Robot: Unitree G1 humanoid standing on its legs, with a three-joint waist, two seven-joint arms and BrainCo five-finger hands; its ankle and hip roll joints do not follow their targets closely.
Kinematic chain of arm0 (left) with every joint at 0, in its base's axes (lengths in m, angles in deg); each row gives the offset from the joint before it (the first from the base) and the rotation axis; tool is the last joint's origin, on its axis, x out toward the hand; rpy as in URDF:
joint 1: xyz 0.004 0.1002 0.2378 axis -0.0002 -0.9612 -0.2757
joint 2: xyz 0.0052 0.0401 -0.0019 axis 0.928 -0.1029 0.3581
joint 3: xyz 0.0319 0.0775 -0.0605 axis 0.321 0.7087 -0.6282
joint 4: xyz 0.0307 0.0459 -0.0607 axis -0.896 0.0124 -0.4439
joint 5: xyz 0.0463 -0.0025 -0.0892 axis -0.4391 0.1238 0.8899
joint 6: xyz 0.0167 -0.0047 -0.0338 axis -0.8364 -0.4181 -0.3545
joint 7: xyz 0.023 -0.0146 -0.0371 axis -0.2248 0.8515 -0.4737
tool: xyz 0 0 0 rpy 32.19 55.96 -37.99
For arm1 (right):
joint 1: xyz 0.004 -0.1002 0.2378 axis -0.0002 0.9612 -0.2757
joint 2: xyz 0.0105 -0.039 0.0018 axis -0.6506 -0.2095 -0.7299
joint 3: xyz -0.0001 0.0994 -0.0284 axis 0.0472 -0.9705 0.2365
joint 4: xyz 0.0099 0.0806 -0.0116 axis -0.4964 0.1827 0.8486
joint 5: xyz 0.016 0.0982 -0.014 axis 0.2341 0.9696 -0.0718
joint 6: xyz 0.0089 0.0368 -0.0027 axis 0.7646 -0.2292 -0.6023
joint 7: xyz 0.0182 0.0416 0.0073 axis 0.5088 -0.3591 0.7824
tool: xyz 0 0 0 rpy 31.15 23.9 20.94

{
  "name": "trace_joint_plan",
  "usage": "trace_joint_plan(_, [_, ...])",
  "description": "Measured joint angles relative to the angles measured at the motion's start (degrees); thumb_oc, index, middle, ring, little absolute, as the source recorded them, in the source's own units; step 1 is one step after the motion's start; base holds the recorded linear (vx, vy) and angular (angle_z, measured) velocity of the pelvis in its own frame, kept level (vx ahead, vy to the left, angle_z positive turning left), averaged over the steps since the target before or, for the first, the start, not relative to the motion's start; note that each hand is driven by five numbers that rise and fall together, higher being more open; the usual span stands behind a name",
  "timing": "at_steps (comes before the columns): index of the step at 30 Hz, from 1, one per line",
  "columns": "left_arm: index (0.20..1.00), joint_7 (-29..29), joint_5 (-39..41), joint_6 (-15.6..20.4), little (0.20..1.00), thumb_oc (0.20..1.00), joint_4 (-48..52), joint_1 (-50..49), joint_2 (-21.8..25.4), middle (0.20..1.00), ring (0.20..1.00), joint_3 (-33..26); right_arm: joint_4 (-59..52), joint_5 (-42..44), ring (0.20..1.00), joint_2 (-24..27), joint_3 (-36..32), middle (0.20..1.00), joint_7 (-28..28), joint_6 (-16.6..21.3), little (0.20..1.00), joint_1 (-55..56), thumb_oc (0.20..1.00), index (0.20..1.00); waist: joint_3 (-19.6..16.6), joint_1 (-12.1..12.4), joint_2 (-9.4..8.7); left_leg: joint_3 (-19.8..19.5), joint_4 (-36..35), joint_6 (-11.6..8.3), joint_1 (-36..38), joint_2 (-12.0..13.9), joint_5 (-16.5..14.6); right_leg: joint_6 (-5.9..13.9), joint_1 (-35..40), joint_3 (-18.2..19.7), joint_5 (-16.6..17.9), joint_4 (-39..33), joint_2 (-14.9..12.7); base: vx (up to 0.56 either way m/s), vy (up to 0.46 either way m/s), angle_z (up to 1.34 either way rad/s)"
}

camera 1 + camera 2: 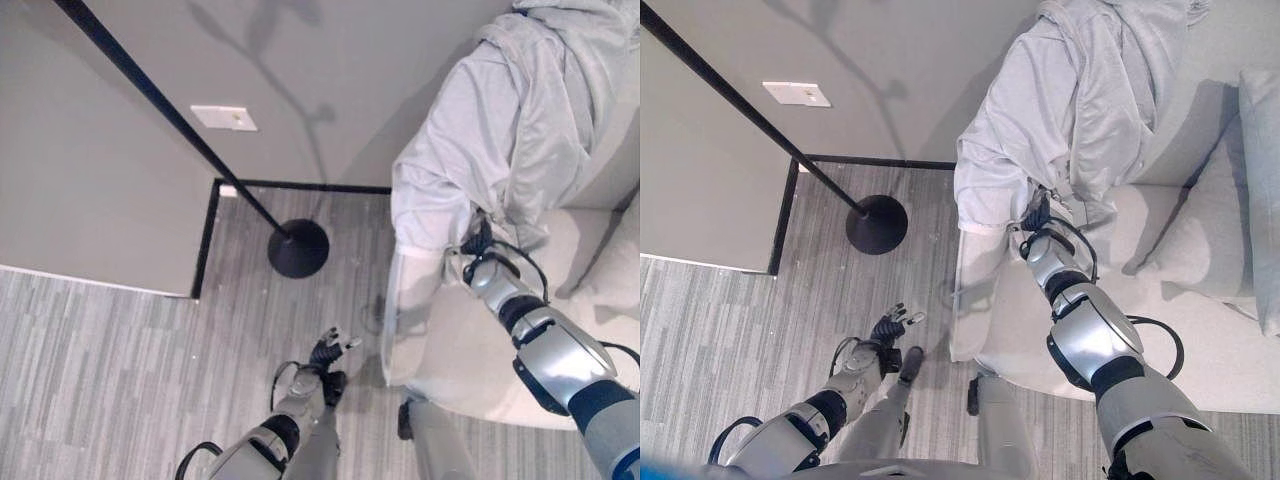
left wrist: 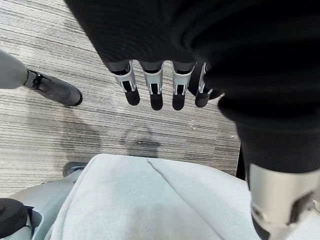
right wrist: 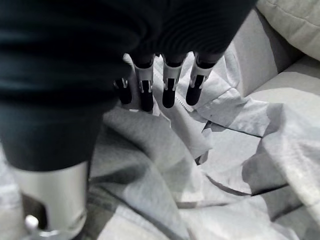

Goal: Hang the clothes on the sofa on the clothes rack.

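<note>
One pale grey fabric garment [image 1: 1080, 110], draped over the beige sofa [image 1: 1200, 330] at upper right, is met by the unclenched right robot hand [image 1: 1038, 213]; the left robot hand [image 1: 888, 328] hangs released, farther off.

The left hand [image 2: 165, 75] hangs above the floor [image 2: 60, 50], its dark ribbed cover taking up the upper part of the view. Its silver, dark-tipped fingers [image 2: 156, 92] run straight in a row, side by side, with nothing between them and nothing held. The thumb [image 2: 280, 200] stands apart from the row, a silver segment below the cover. The floor is grey, striped plank-pattern. Past the fingertips lies the sofa's pale arm [image 2: 150, 200], its fabric smooth with one seam or fold line running across it. The fingers are clear of the sofa and do not touch it.
</note>
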Motion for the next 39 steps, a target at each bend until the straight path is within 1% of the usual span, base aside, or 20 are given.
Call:
trace_joint_plan(1, [1.000,0.03,0.02,0.01,1.000,1.000,0.02,0.06,0.00,1.000,1.000,-0.21,0.05,0.70,0.200,0.01,-0.20,0.200,0.17,0.01,0.200,0.00,0.200,0.200,0.02,-0.04,0.04,-0.10,-0.03,0.00,-0.28,-0.04,0.00,0.00,-0.15,-0.12,-0.01,0.00,-0.02,0.01,-0.006,0.04])
trace_joint_plan(5, [1.000,0.05,0.05,-0.02,1.000,1.000,-0.01,-0.42,0.01,1.000,1.000,-0.31,-0.02,4.09,0.200,-0.08,-0.81,0.200,2.27,0.34,0.200,-0.05,0.200,0.200,0.02,-0.01,0.05,-0.15,0.01,-0.11,-1.69,0.06,0.09,-0.03,-1.55,-0.17,0.03,0.01,-0.16,0.00,-0.005,0.01])
trace_joint_plan(7, [1.000,0.10,0.05,-0.04,1.000,1.000,-0.02,-0.53,-0.04,1.000,1.000,-0.31,-0.21,4.53,0.200,0.13,-0.71,0.200,2.36,0.72,0.200,-0.15,0.200,0.200,0.12,-0.02,0.13,-0.20,-0.07,-0.43,-1.97,0.15,0.29,-0.12,-2.13,-0.32,0.11,0.01,-0.15,0.00,0.000,0.00])
trace_joint_plan(11, [1.000,0.58,0.05,-0.03,1.000,1.000,-0.03,-0.47,-0.11,1.000,1.000,-0.50,-0.58,4.53,0.200,0.10,-0.38,0.200,2.97,1.39,0.200,-0.15,0.200,0.200,0.28,-0.10,0.15,-0.13,-0.11,-0.43,-1.92,0.20,0.29,-0.12,-2.13,-0.35,0.11,0.01,-0.09,0.00,0.000,0.00])
trace_joint_plan(16, [1.000,0.58,0.04,-0.05,1.000,1.000,-0.17,-0.57,0.00,1.000,1.000,-2.69,-0.51,6.21,0.200,0.20,-1.99,0.200,3.12,2.15,0.200,-0.14,0.200,0.200,0.42,-0.19,-0.08,-0.06,-0.16,-0.43,-1.57,0.19,0.29,-0.17,-1.79,-0.33,0.16,0.02,-0.13,-0.01,0.003,0.00])
trace_joint_plan(20, [1.000,0.51,0.01,-0.09,1.000,1.000,-0.39,-0.92,0.64,1.000,1.000,-4.24,-0.75,7.67,0.200,0.30,-3.88,0.200,2.67,2.73,0.200,0.18,0.200,0.200,1.22,-0.52,-1.40,0.15,-0.20,-0.44,-0.38,0.20,0.29,-0.26,-0.72,-0.22,0.26,0.02,-0.12,-0.01,0.009,0.00])
trace_joint_plan(22, [1.000,0.45,-0.05,-0.12,1.000,1.000,-0.43,-1.17,1.15,1.000,1.000,-5.06,-2.02,8.75,0.200,0.45,-6.20,0.200,1.88,2.88,0.200,0.83,0.200,0.200,1.74,-1.01,-2.49,0.30,-0.30,-0.46,0.98,0.15,0.27,-0.26,0.49,-0.15,0.28,0.02,-0.16,-0.03,0.033,-0.02])
trace_joint_plan(24, [1.000,0.45,-0.14,-0.16,1.000,1.000,-1.20,-1.77,1.85,1.000,1.000,-6.67,-5.04,9.15,0.200,0.97,-8.52,0.200,1.63,3.92,0.200,2.50,0.200,0.200,2.02,-1.47,-3.47,0.68,-0.74,-0.45,2.86,0.16,0.27,-0.27,2.00,0.12,0.30,0.01,-0.15,-0.02,0.028,-0.09])
trace_joint_plan(26, [1.000,0.33,-0.16,-0.36,1.000,1.000,-1.35,-2.83,2.79,1.000,1.000,-7.60,-7.94,10.39,0.200,1.04,-8.78,0.200,1.20,4.48,0.200,3.88,0.200,0.200,1.85,-1.83,-4.38,1.74,-1.19,-0.42,4.46,0.14,0.26,-0.23,3.00,0.91,0.28,0.01,-0.05,0.00,0.036,-0.21])
trace_joint_plan(28, [1.000,0.22,-0.27,-0.54,1.000,1.000,-1.22,-4.40,3.33,1.000,1.000,-10.67,-15.57,10.74,0.200,1.33,-10.65,0.200,0.10,5.01,0.200,7.88,0.200,0.200,1.65,-2.96,-4.81,2.29,-1.40,-0.24,6.63,0.13,0.12,-0.14,4.82,1.64,0.25,0.01,0.05,-0.02,0.041,-0.20])
trace_joint_plan(30, [1.000,-0.16,-0.34,-0.68,1.000,1.000,-0.07,-6.27,3.44,1.000,1.000,-12.66,-27.93,10.64,0.200,1.76,-12.35,0.200,-0.70,5.39,0.200,12.60,0.200,0.200,1.31,-3.47,-5.29,3.80,-1.41,0.15,8.32,0.11,-0.28,-0.09,6.18,3.04,0.29,0.01,0.39,-0.01,0.030,-0.33])
trace_joint_plan(31, [1.000,-0.24,-0.62,-0.85,1.000,1.000,-0.07,-7.28,3.78,1.000,1.000,-12.75,-29.95,10.47,0.200,1.90,-12.71,0.200,-0.92,6.20,0.200,13.71,0.200,0.200,0.26,-3.53,-5.60,4.57,-1.42,0.62,8.63,0.12,-0.72,-0.09,6.23,3.64,0.28,0.01,0.62,-0.01,0.050,-0.31])
trace_joint_plan(32, [1.000,-0.28,-0.70,-0.93,1.000,1.000,0.04,-7.34,3.89,1.000,1.000,-12.91,-31.51,10.18,0.200,2.31,-12.77,0.200,-0.96,6.10,0.200,14.40,0.200,0.200,-0.20,-3.57,-5.88,4.76,-1.41,0.57,9.13,0.10,-0.75,-0.09,6.50,3.85,0.28,0.01,0.66,-0.02,0.058,-0.17])
trace_joint_plan(34, [1.000,-0.33,-1.59,-1.43,1.000,1.000,2.85,-8.66,3.87,1.000,1.000,-14.71,-41.48,8.72,0.200,4.82,-14.48,0.200,-1.07,5.38,0.200,18.76,0.200,0.200,-0.85,-3.55,-6.43,4.88,-1.41,0.48,10.39,0.09,-0.71,-0.06,7.51,4.04,0.30,0.01,0.71,-0.02,0.069,-0.05])
trace_joint_plan(35, [1.000,-0.31,-2.39,-1.73,1.000,1.000,3.71,-9.15,3.89,1.000,1.000,-15.37,-44.55,7.48,0.200,6.19,-15.12,0.200,-1.08,5.18,0.200,19.87,0.200,0.200,-1.03,-3.54,-6.50,4.99,-1.42,0.43,11.32,0.04,-0.72,-0.02,8.26,4.19,0.33,0.01,0.71,-0.02,0.079,-0.06])
trace_joint_plan(37, [1.000,-0.22,-2.93,-1.82,1.000,1.000,4.91,-10.40,4.15,1.000,1.000,-16.13,-47.78,5.76,0.200,8.49,-16.71,0.200,-1.14,4.98,0.200,20.48,0.200,0.200,-1.72,-3.44,-6.51,5.39,-1.44,0.51,12.62,-0.18,-0.76,-0.02,9.45,4.64,0.33,0.00,0.65,-0.02,0.079,-0.13])
trace_joint_plan(38, [1.000,-0.12,-3.21,-1.88,1.000,1.000,5.16,-10.58,4.62,1.000,1.000,-16.61,-49.85,4.85,0.200,9.83,-19.17,0.200,-1.23,4.93,0.200,20.44,0.200,0.200,-1.97,-3.27,-6.49,6.14,-1.45,0.87,14.25,-0.34,-1.00,-0.01,10.86,5.30,0.31,0.00,0.65,-0.03,0.099,-0.22])
trace_joint_plan(39, [1.000,-0.08,-4.37,-2.07,1.000,1.000,5.01,-11.29,4.80,1.000,1.000,-17.44,-50.92,3.73,0.200,10.96,-20.57,0.200,-1.66,4.94,0.200,20.45,0.200,0.200,-2.99,-3.45,-6.31,6.45,-1.47,1.35,14.73,-0.48,-1.30,0.01,11.47,5.59,-0.02,0.00,0.59,-0.02,0.071,-0.22])
